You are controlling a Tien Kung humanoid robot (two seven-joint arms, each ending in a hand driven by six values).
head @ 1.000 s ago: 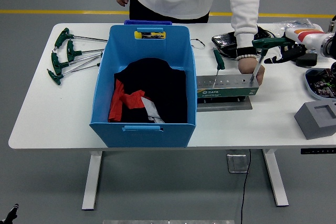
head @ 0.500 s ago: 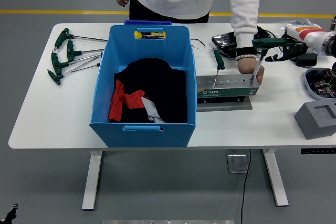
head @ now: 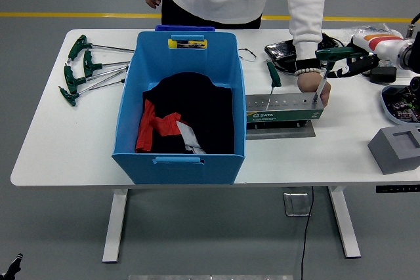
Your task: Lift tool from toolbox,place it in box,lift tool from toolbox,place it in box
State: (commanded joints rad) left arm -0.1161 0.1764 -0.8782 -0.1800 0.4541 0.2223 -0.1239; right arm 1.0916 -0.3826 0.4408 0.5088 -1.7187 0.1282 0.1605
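1. Head view, right arm: we recorded the robot's right hand (head: 356, 63) near the right edge of the tabletop, at the end of the green T-handle (head: 338, 53). Over the last second it had moved slightly away from that edge. We could not tell whether its fingers gripped the handle or merely touched it.
2. Tool: the T-handle wrench stood upright in the right end of the toolbox (head: 282, 111), shaft seated in the rack. It had not risen across the interval.
3. Second tool: a green-handled wrench (head: 272, 83) stood at the rack's left end, untouched.
4. Person: a hand (head: 312, 83) in a white sleeve rested on the toolbox from the far edge, just behind the shaft, and had not shifted.
5. Box: the blue box (head: 178, 155) sat mid-tabletop, touching the toolbox's left end, holding black and red cloth.
6. Spare wrenches (head: 85, 70) lay at the far-left corner.
7. Judgement: the lift seemed not yet begun; the slight inward move suggested grasping rather than extraction.
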